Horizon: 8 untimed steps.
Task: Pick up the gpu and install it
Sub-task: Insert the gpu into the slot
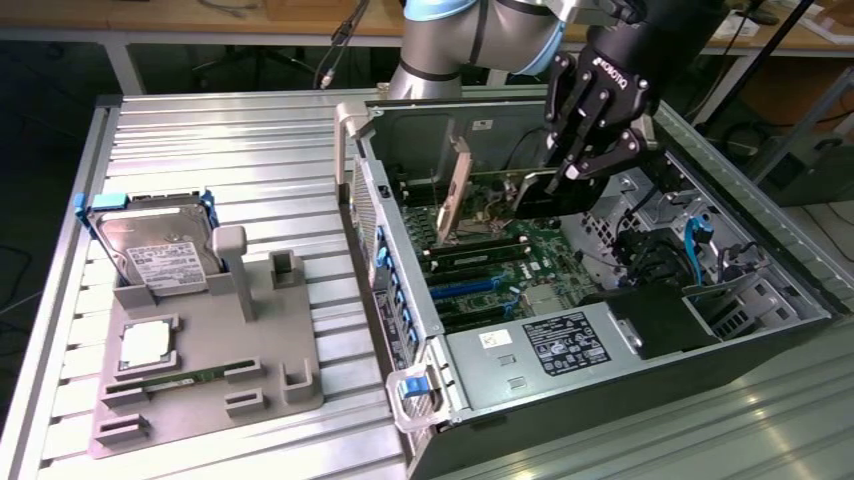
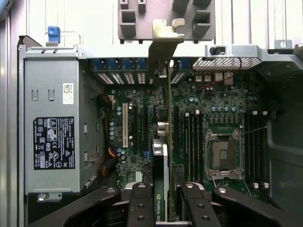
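Note:
The gpu (image 1: 497, 196) is a thin black card with a silver end bracket (image 1: 458, 185). It stands on edge inside the open computer case (image 1: 400, 290), above the motherboard (image 1: 514, 265). My gripper (image 1: 571, 178) is shut on the end of the card away from the bracket. In the wrist view the gpu (image 2: 169, 118) shows edge-on, its bracket (image 2: 164, 40) clear of the case's slotted rear wall. My gripper (image 2: 164, 191) clamps its black fan side between the black fingers (image 2: 141, 208). Whether the card's lower edge sits in a slot is hidden.
A grey fixture (image 1: 200, 385) at the exterior view's left carries a hard drive (image 1: 158, 248), a processor (image 1: 144, 343) and a memory stick (image 1: 180, 378). In the case are the power supply (image 2: 52, 142), an empty processor socket (image 2: 222, 153) and black drive bays (image 1: 667, 320).

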Each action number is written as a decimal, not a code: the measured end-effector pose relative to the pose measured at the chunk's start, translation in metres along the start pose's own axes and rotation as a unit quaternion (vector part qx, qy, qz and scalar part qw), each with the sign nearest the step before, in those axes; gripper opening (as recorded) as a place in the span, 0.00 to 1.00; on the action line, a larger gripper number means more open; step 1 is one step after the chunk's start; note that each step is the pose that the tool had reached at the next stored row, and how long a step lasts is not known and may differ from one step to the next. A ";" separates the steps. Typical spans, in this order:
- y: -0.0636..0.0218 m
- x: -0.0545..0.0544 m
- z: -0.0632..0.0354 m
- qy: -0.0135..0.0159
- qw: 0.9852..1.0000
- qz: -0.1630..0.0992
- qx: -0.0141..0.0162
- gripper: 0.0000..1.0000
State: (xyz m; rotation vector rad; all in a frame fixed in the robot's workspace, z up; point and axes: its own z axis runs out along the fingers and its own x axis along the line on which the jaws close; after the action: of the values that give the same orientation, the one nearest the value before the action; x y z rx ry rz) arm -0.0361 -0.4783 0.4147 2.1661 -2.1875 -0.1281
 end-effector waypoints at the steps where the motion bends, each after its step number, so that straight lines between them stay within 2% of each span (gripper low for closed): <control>1: 0.0000 0.000 0.0003 0.000 1.000 0.000 0.000 0.27; 8: -0.0003 0.000 0.0024 0.000 1.000 0.000 0.000 0.27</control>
State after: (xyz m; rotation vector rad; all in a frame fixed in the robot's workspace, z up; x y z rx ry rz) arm -0.0361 -0.4783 0.4123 2.1661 -2.1875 -0.1281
